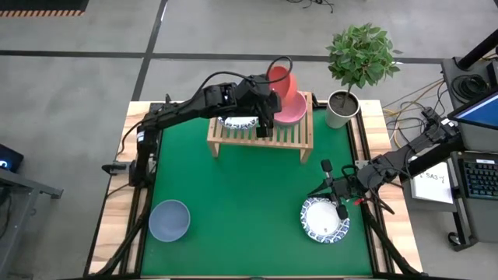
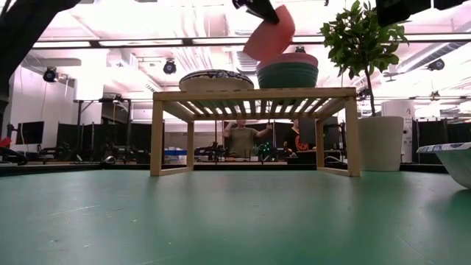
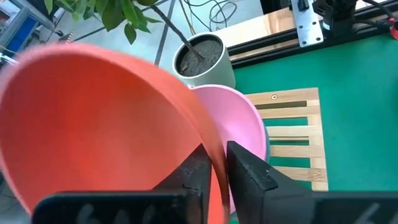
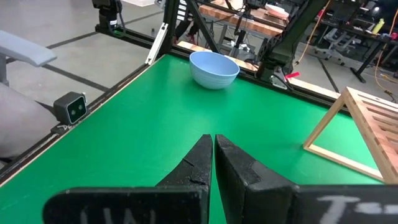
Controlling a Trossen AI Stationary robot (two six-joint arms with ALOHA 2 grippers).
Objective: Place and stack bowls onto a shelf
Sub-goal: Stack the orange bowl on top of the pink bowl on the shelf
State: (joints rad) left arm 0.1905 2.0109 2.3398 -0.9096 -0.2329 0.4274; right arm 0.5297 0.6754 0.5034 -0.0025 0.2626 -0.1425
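A blue-grey bowl (image 1: 170, 219) sits alone on the green mat (image 1: 241, 202) near the table's front left corner, well apart from everything else. Behind it, the left arm reaches across to the wooden shelf (image 1: 261, 134) at the back of the table. On the shelf's left end rests a shallow white bowl with a blue patterned rim (image 1: 238, 122); whether more than one is stacked there cannot be told. The left gripper (image 3: 215, 167) holds a red bowl (image 3: 93, 124) steeply tilted above the right part of the shelf, its fingers pinched on the bowl's rim, one inside and one outside. Directly under the red bowl sits a pink bowl (image 3: 239, 121), nested in a dark green bowl (image 2: 288, 76) on the shelf's right end, as the low view shows. Just beyond the shelf's right end stands a potted plant (image 1: 352, 74) in a pale pot. Nearer the front, on the right side of the mat, a second white patterned bowl (image 1: 325, 219) lies flat. The right gripper (image 1: 341, 204) hangs at that bowl's back edge with its fingers together and nothing between them. In the low view, a person (image 2: 247, 138) is visible in the room behind the shelf.
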